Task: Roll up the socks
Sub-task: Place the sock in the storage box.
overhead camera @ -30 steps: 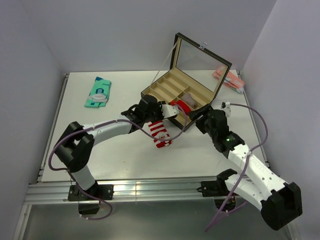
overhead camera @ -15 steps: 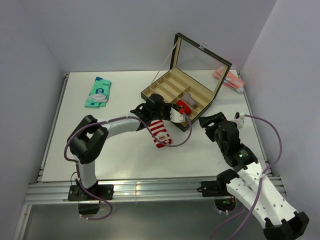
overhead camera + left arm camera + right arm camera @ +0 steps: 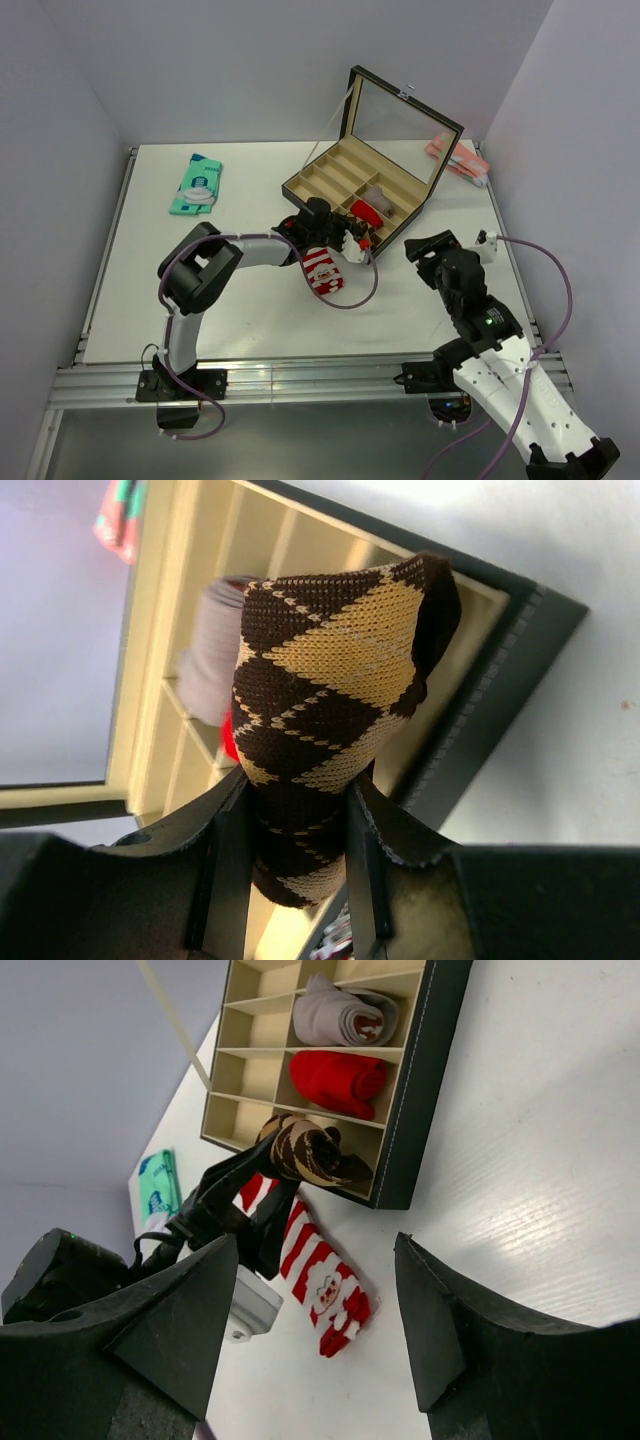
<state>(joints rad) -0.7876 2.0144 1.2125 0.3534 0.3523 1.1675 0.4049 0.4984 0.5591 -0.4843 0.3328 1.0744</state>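
A white counter (image 3: 230,310) is sitting between pale grey walls, and an open compartment box (image 3: 296,190) is standing toward its far right, its glass lid tilting up. The left arm (image 3: 255,250) is reaching across to the box's near corner, and the left jaws are clenching on the brown argyle sock (image 3: 330,680): the two fingers are pressing on the sock's lower part from either side, while its bunched upper part is sticking out past the fingertips over an end compartment; whether it is touching the divider cannot be told. The red-and-white striped Santa sock (image 3: 322,272) is lying flat on the counter just in front of that corner, partly under the left wrist and outside both sets of jaws. A plain red roll (image 3: 338,1078) and a grey roll (image 3: 340,1017) are resting in neighbouring compartments. The right arm (image 3: 480,310) is hovering near the right edge, its right jaws spreading wide with nothing between them, well apart from both socks. A teal packet (image 3: 197,184) is lying near the far left corner.
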